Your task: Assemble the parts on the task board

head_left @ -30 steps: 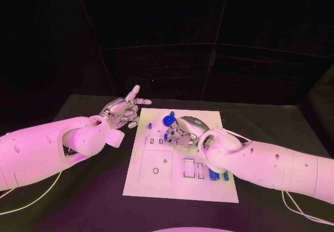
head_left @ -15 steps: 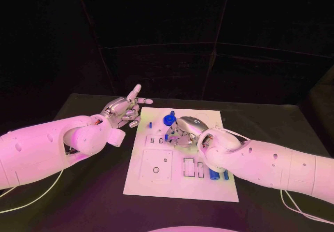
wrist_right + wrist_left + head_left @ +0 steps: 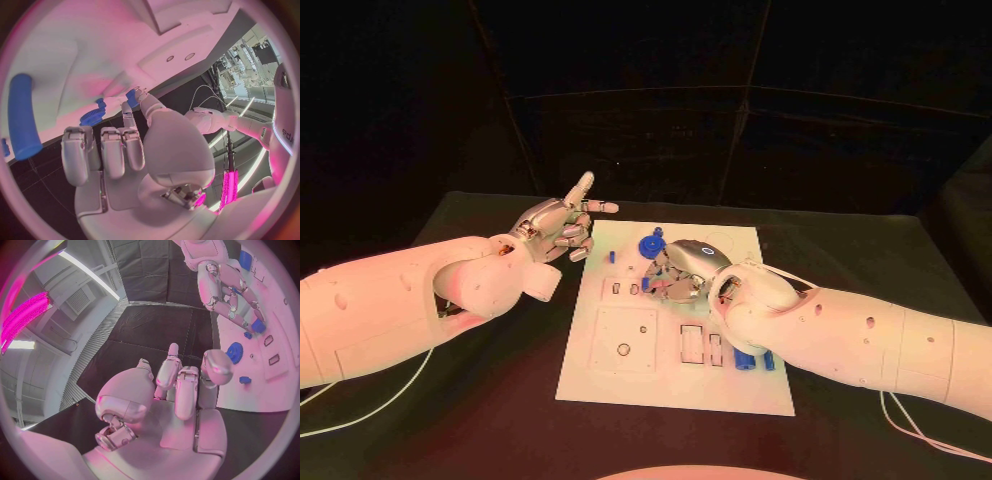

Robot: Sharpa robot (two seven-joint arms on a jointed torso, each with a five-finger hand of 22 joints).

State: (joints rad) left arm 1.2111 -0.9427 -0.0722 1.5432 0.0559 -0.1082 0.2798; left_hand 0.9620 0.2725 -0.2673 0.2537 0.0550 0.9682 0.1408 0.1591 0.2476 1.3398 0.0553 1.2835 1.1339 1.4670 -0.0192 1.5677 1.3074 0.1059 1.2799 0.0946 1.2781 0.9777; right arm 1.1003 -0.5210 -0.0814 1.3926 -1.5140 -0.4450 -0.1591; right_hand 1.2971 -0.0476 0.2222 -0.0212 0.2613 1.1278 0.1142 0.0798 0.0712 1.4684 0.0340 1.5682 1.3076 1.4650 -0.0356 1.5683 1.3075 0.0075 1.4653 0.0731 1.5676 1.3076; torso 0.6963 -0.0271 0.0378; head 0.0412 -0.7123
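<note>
Nearest the robot, two blue cylindrical parts (image 3: 753, 359) lay side by side at the near right of the task board (image 3: 610, 385), half tucked under the right forearm, beside the rectangular slots (image 3: 701, 347) cut in the white plate; a careless sweep of that arm could have rolled them off the edge. Farther in, the right hand (image 3: 687, 271) hung over the middle of the board with its fingers curled downward around small blue pieces. In the right wrist view two fingertips (image 3: 133, 100) met at a small blue part (image 3: 132, 94), so the hand seemed to be pinching it, though how firm the hold was could not be judged. The likeliest trouble lay here: a shallow pinch could let the piece twist or drop, and a tilted piece would jam rather than seat in its hole. The curled fingers also crowded the blue gear (image 3: 651, 248) just beyond them, and a nudge might have knocked it. Farthest out, the left hand (image 3: 561, 229) hovered beside the board's far left corner, above the black table (image 3: 473, 420), holding nothing, most fingers folded in and one extended upward. It was well placed to stay clear, but offered no bracing, so a hard press might have shifted the board.
</note>
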